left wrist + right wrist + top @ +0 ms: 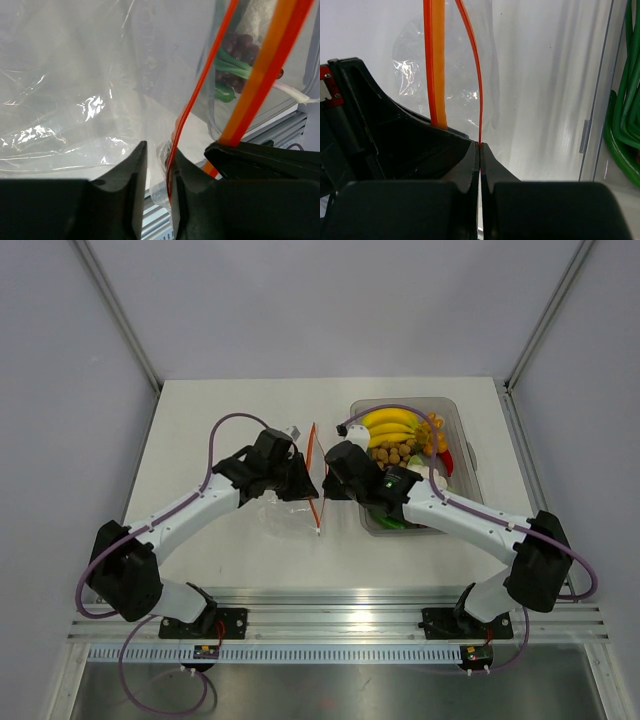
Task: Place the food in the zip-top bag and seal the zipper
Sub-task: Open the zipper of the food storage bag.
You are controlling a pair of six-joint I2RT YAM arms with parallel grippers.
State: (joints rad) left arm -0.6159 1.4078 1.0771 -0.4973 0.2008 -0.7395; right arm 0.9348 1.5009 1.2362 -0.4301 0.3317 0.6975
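Zip-top bag (285, 515) of thin, crinkly, see-through plastic is held up by its mouth above the white desk (200, 430), just left of the clear rigid rectangular tub (470, 465). Its mouth is turned toward the tub and sits between the two arms. The zipper (314, 455), a thin red-orange strip, runs along that mouth, and its two lips are parted.

The right claw (480, 146) is pressed together on one lip, which enters the closed tips as a fine red line. The left claw (159, 150) has its fingers (125, 185) a narrow gap apart. The other lip and some bunched film sit in that gap, and I cannot tell whether they are pinched.

The food sits in the tub: yellow bananas (390, 425), brown ball cluster (392, 453), orange pieces (435, 432), red chilli (446, 458), green vegetables (388, 522) and dark red grapes (240, 42).
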